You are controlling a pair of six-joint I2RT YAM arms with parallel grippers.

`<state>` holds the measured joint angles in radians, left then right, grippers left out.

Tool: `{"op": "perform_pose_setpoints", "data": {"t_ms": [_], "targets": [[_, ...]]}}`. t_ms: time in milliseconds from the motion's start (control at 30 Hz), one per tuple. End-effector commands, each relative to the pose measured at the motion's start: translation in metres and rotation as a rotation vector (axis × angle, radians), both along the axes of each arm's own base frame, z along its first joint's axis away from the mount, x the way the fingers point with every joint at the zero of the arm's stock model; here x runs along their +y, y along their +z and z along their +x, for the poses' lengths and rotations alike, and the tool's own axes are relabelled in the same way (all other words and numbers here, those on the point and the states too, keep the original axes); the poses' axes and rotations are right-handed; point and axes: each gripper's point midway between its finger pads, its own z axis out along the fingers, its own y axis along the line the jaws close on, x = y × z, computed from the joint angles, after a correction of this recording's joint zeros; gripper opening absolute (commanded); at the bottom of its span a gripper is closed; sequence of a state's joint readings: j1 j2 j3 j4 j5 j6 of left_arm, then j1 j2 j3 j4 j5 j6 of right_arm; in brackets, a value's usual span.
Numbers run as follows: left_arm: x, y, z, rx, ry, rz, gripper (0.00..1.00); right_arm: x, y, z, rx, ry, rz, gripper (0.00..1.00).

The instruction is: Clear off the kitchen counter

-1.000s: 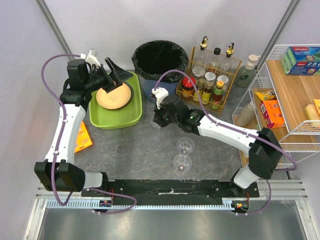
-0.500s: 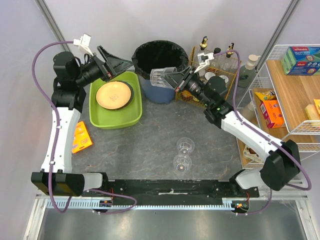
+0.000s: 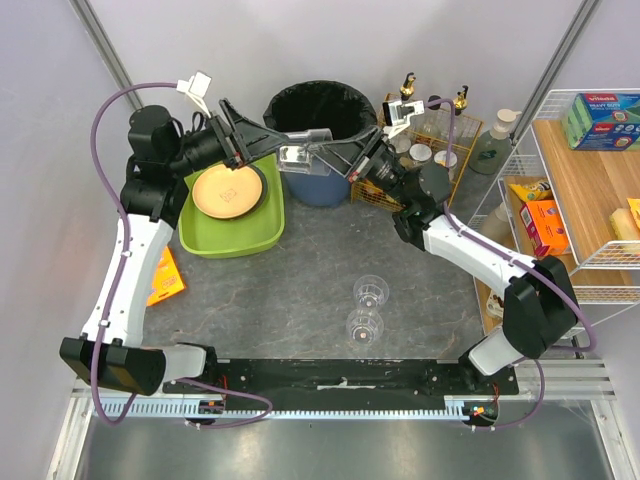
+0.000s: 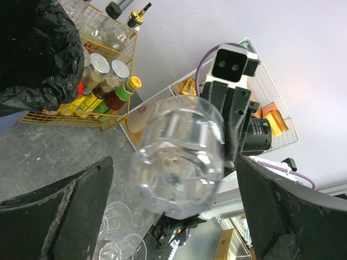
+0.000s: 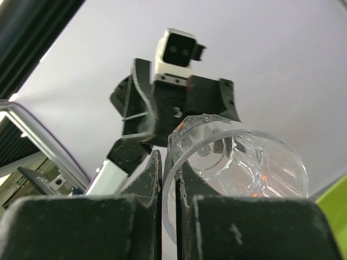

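Clear cup [image 3: 300,157] aloft over the surface's [image 3: 280,290] far edge.
Right tool [image 3: 340,158] grips its rim; left tool [image 4: 173,162] gapes around it; bin [image 3: 320,110] behind.

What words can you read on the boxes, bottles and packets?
No text is clear enough to quote.
Green box: red logo and white print, too blurred to read.
Orange box: print too small to read.
Bottles: labels too blurred to read.
Orange packet: print too small to read.

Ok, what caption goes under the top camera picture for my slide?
Right gripper holds a clear cup out toward the open left gripper, near the bin.
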<state>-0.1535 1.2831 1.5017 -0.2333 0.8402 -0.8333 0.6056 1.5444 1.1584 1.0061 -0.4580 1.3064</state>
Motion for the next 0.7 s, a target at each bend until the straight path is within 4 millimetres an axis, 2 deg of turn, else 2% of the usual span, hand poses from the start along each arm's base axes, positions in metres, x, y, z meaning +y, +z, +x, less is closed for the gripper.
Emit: {"op": "perform_pose_setpoints", "data": {"t_ms": [0,300,467,500,567,667], "targets": [[-0.007,0.001,-0.005,-0.004,-0.025,-0.006,0.99,-0.02,0.055,-0.034,-0.152,0.066,0.15,0.0],[-0.028,0.009,-0.023,-0.031,-0.153,-0.044,0.93,-0.017,0.051,-0.032,-0.142,0.08,0.157,0.0],[-0.032,0.007,-0.025,-0.022,-0.174,-0.053,0.87,-0.015,0.047,-0.03,-0.13,0.084,0.16,0.0],[-0.032,0.006,-0.025,-0.019,-0.175,-0.055,0.84,-0.014,0.045,-0.028,-0.126,0.086,0.155,0.0],[-0.033,0.004,-0.024,-0.013,-0.177,-0.055,0.72,-0.012,0.043,-0.027,-0.117,0.086,0.145,0.0],[-0.032,0.001,-0.02,-0.007,-0.155,-0.047,0.48,-0.007,0.035,-0.021,-0.089,0.073,0.099,0.02]]}}
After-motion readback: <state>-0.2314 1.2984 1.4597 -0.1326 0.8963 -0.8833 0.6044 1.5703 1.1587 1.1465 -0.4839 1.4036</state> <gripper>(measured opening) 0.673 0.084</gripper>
